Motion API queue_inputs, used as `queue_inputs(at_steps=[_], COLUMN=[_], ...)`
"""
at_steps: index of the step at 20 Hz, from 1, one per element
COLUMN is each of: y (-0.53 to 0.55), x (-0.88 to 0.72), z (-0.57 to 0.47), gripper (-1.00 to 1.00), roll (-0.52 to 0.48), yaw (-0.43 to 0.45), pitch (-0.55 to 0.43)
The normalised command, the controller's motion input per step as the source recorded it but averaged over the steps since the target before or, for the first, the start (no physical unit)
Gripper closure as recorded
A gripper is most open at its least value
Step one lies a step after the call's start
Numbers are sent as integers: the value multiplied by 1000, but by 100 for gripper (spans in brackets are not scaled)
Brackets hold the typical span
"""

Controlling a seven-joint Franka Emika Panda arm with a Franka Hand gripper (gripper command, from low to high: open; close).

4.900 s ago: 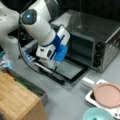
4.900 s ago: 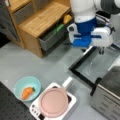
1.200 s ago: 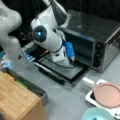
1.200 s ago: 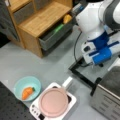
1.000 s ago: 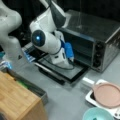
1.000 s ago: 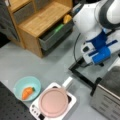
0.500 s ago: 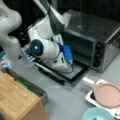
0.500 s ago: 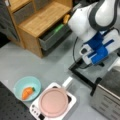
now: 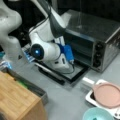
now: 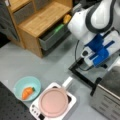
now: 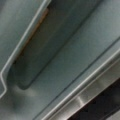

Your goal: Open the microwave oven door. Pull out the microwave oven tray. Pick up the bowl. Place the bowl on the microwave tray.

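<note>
The end effector (image 9: 65, 67) was held low over the dropped-open microwave oven door (image 9: 75, 73), close to the microwave oven (image 9: 100, 35) mouth; its jaws were open. The bowl (image 10: 27, 88) was left well apart on open tabletop (image 10: 37, 66), beside the pink plate (image 10: 53, 102).

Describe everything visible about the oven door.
The oven door is open, folded down flat in front of the oven and lying level just above the grey tabletop. It is a wide dark glass panel in a black frame, with a long bar handle along its outer edge. In both front views the arm's gripper, with its blue part, sits low over the door, hiding much of it. The pink plate lies apart from it.
</note>
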Motion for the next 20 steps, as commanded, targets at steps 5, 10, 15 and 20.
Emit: queue_inputs(at_steps=[5,10,15,20], y=[-65,-28,75,49], x=[120,133,167,165], z=[-83,-68,-62,-88], gripper=[-100,-100,-100,-100], roll=[255,234,232,182], yaw=[-1,-33,-84,-81], pitch=[41,53,63,46])
